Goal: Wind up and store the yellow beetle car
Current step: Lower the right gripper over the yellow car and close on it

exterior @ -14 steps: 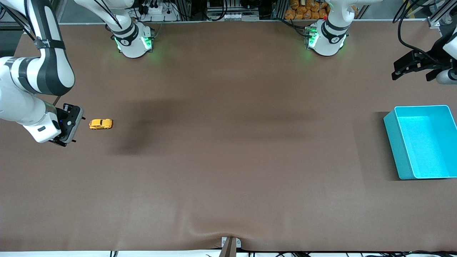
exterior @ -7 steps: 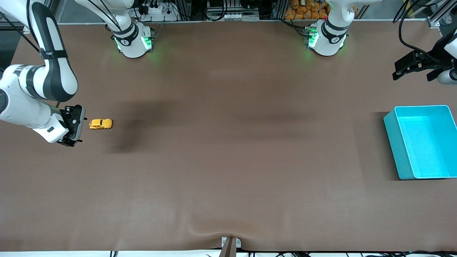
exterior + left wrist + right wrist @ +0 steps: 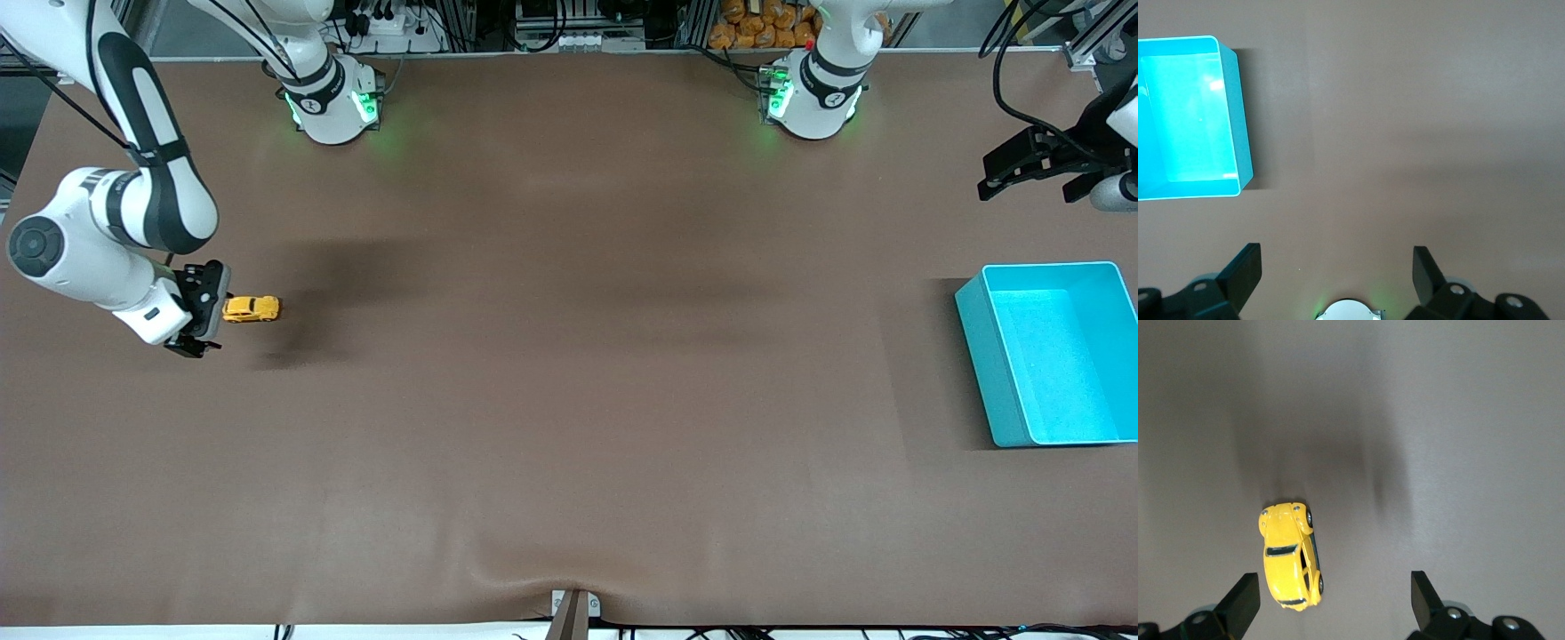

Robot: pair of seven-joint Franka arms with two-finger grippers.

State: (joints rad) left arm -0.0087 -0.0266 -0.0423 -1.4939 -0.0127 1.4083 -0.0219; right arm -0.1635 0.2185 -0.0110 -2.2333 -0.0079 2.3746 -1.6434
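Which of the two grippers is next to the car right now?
The right gripper, open beside the yellow beetle car. The left gripper waits open near the turquoise bin.

A robotics lab: two white arm bases (image 3: 333,102) with green status lights are bolted to a wide brown desk (image 3: 569,400), with cable bundles (image 3: 382,22) and aluminium framing (image 3: 569,27) along its edge by the bases.

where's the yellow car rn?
Front view: the yellow beetle car sits on the table at the right arm's end, just beside the open right end effector.
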